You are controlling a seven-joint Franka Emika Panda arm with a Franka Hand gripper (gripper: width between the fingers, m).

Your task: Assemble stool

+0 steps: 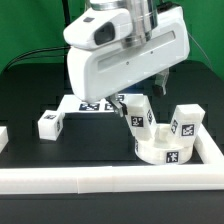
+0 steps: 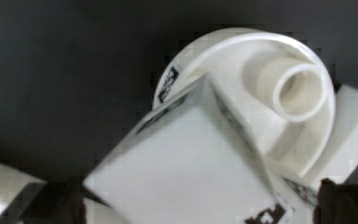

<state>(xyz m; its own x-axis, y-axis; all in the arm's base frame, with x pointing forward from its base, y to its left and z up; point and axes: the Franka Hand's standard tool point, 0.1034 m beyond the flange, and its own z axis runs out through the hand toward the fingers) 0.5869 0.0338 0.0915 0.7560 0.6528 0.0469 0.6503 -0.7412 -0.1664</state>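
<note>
The stool's round white seat disc (image 1: 165, 152) lies at the exterior view's right, close to the rails. A tagged leg (image 1: 139, 117) stands tilted on it, and a second leg (image 1: 184, 122) stands beside that one. A third leg (image 1: 50, 124) lies alone to the left. My gripper (image 1: 132, 101) hangs just over the tilted leg, its fingers in view below the hand. In the wrist view the gripper (image 2: 188, 205) is open, its dark fingertips (image 2: 51, 203) standing on either side of the leg (image 2: 185, 165). A small gap shows at one fingertip. The seat (image 2: 247, 60) with a round recess lies beyond.
The marker board (image 1: 92, 103) lies behind the arm. A long white rail (image 1: 100, 180) runs along the front, and another rail (image 1: 212, 150) bounds the exterior view's right. The table is black.
</note>
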